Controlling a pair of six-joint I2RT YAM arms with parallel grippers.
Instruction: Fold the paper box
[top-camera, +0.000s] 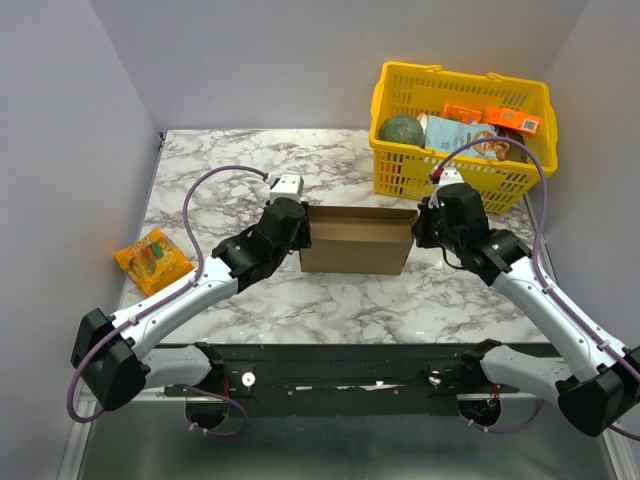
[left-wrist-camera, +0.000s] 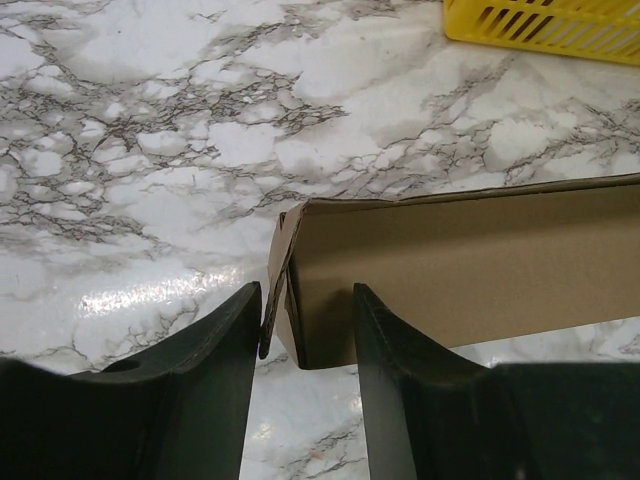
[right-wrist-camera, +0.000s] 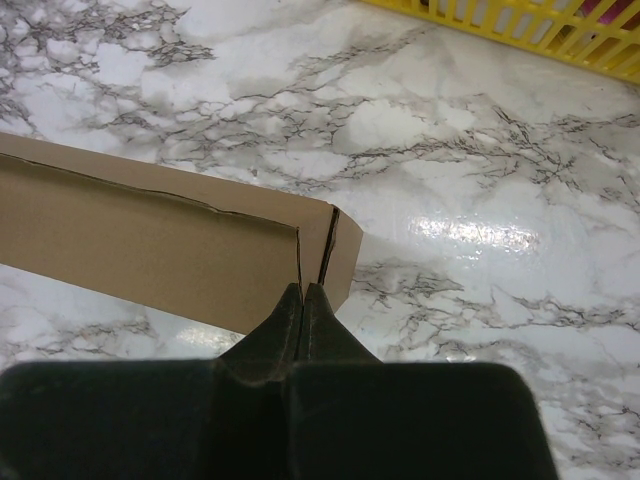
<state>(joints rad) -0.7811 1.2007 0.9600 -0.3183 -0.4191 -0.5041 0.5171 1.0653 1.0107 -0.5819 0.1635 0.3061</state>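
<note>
The paper box (top-camera: 355, 240) is a brown cardboard box standing long-side-on in the middle of the marble table. My left gripper (top-camera: 303, 232) is at its left end. In the left wrist view, the left gripper (left-wrist-camera: 307, 295) is open, straddling the corner of the box (left-wrist-camera: 450, 270). A loose end flap (left-wrist-camera: 275, 280) leans against the left finger. My right gripper (top-camera: 420, 228) is at the right end. In the right wrist view, the right gripper (right-wrist-camera: 303, 290) is shut, tips meeting at the slit end wall of the box (right-wrist-camera: 150, 240). No cardboard shows between the fingers.
A yellow plastic basket (top-camera: 460, 130) holding groceries stands behind the box at the back right, its rim also in the left wrist view (left-wrist-camera: 550, 25) and right wrist view (right-wrist-camera: 520, 20). An orange snack packet (top-camera: 152, 260) lies at the table's left edge. Grey walls enclose three sides.
</note>
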